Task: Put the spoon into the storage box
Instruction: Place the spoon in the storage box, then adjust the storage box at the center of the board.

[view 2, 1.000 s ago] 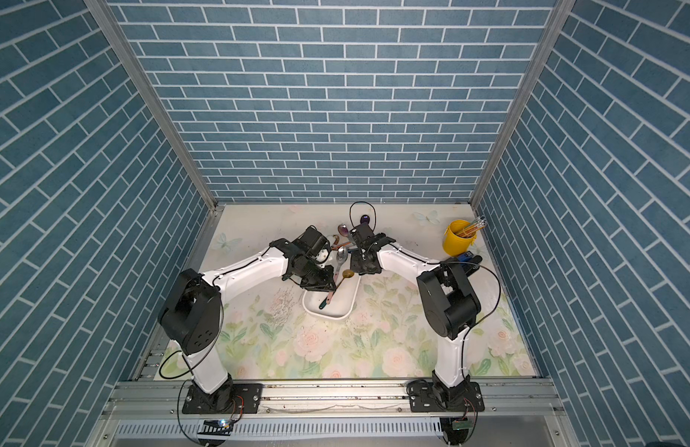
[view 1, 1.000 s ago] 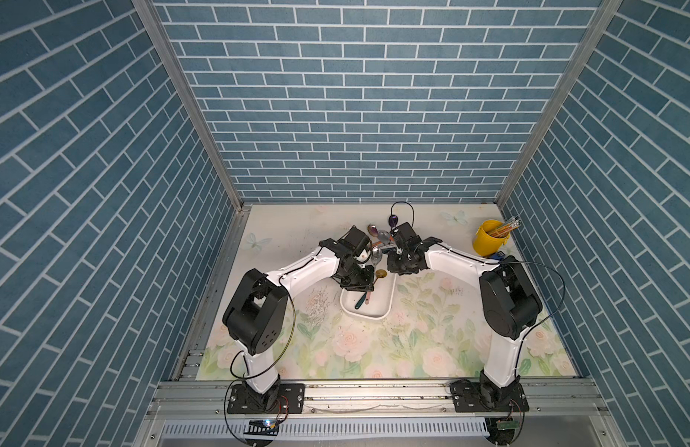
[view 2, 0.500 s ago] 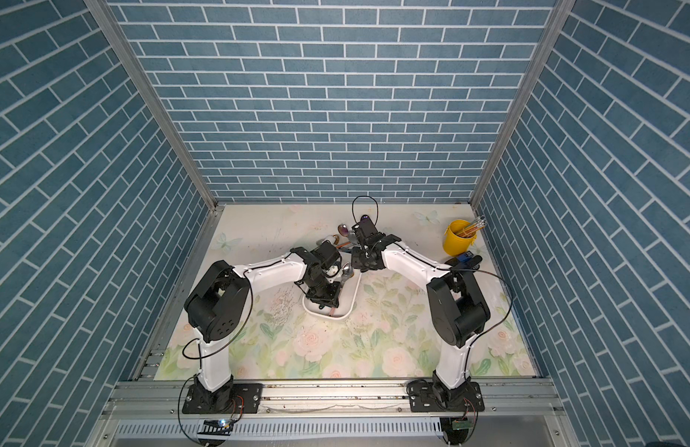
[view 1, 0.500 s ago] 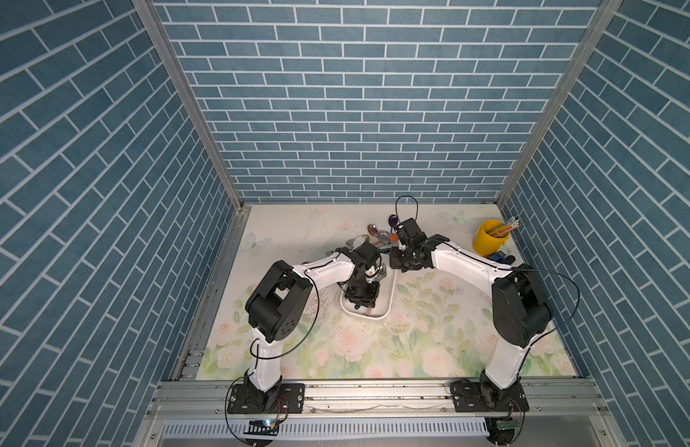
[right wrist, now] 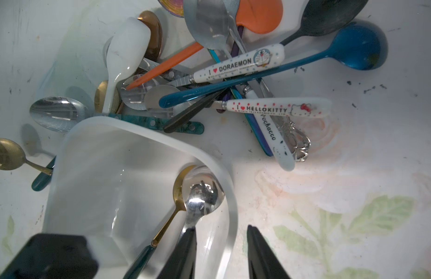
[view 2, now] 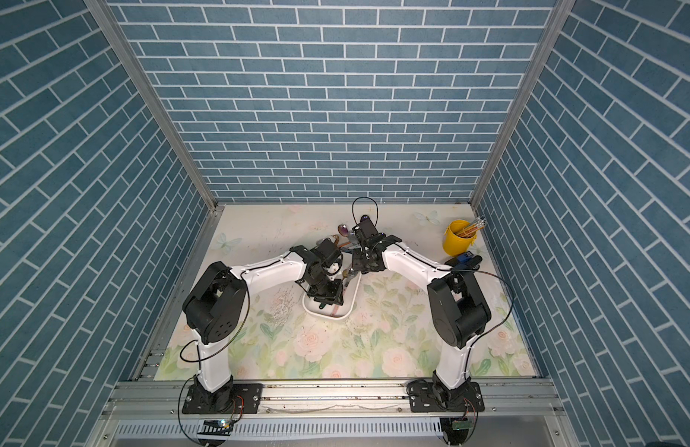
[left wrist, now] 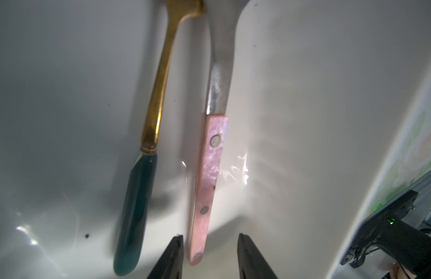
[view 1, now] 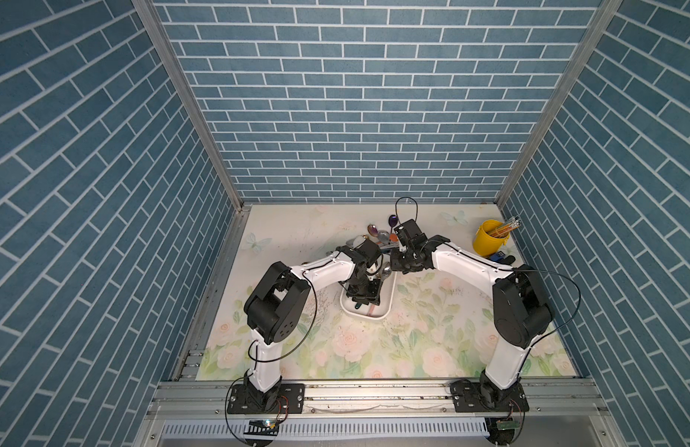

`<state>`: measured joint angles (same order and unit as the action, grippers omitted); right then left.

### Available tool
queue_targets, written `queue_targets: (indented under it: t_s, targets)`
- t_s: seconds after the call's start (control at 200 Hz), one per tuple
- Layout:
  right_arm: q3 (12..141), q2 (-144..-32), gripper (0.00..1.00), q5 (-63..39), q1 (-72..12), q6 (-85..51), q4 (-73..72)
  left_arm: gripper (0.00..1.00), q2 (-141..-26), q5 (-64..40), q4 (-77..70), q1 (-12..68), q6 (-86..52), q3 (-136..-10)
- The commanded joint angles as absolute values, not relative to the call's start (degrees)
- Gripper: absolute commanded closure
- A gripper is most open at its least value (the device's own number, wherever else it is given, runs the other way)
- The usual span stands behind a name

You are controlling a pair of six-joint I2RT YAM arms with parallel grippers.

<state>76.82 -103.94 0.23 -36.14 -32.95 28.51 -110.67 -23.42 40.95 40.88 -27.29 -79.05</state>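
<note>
The white storage box (view 1: pixel 388 302) (view 2: pixel 353 298) lies mid-table. Inside it my left gripper (view 1: pixel 364 298) (left wrist: pixel 209 239) is open. The end of a pink-handled spoon (left wrist: pixel 209 183) lies loose on the box floor (left wrist: pixel 306 120) between its fingertips. A gold spoon with a teal handle (left wrist: pixel 156 96) lies beside it. My right gripper (view 1: pixel 397 265) (right wrist: pixel 220 232) is open at the box's far end, straddling the rim (right wrist: pixel 146 135). One fingertip (right wrist: pixel 190 236) covers the neck of the silver spoon bowl (right wrist: pixel 202 198), and the gold bowl (right wrist: pixel 178 188) lies beside that.
A pile of several spoons (view 1: pixel 378 236) (right wrist: pixel 233 72) lies just beyond the box. Another gold spoon (right wrist: pixel 6 154) and a silver one (right wrist: pixel 55 113) lie outside the rim. A yellow cup of pencils (view 1: pixel 488 242) stands at the back right, with small dark items beside it.
My left gripper has dropped into the box and opened, letting go of the pink-handled spoon. The right gripper has stayed by the box's far end.
</note>
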Motion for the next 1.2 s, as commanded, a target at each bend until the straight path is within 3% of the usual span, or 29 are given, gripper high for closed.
queue_targets:
  t_s: [0.0, 0.195, 0.465, 0.615, 0.935, 1.065, 1.195]
  targets:
    - [76.1, -105.2, 0.61, -0.9, -36.5, -31.9, 29.9, 0.52, -106.9, -23.0, 39.7, 41.2, -28.9, -81.2]
    - [75.3, -105.7, 0.60, -1.1, -36.5, -31.9, 30.0, 0.41, -102.6, -19.4, 39.2, 40.3, -30.8, -81.9]
    - [77.4, -109.1, 0.62, -3.4, -36.5, -29.1, 31.3, 0.36, -97.4, -16.7, 37.9, 32.0, -33.8, -80.3]
    - [78.1, -110.5, 0.67, -4.0, -36.5, -26.6, 32.6, 0.31, -95.6, -15.3, 36.5, 26.4, -37.3, -77.3]
    - [78.1, -110.6, 0.84, -3.4, -36.5, -21.7, 33.7, 0.31, -94.7, -17.6, 26.7, 19.2, -48.1, -66.3]
    - [78.4, -110.7, 0.82, -2.6, -36.5, -20.5, 34.6, 0.30, -96.0, -17.5, 24.3, 18.9, -51.7, -65.2]
    - [79.0, -110.2, 0.72, -2.6, -36.5, -20.3, 35.1, 0.31, -97.7, -16.8, 23.1, 18.8, -55.4, -64.5]
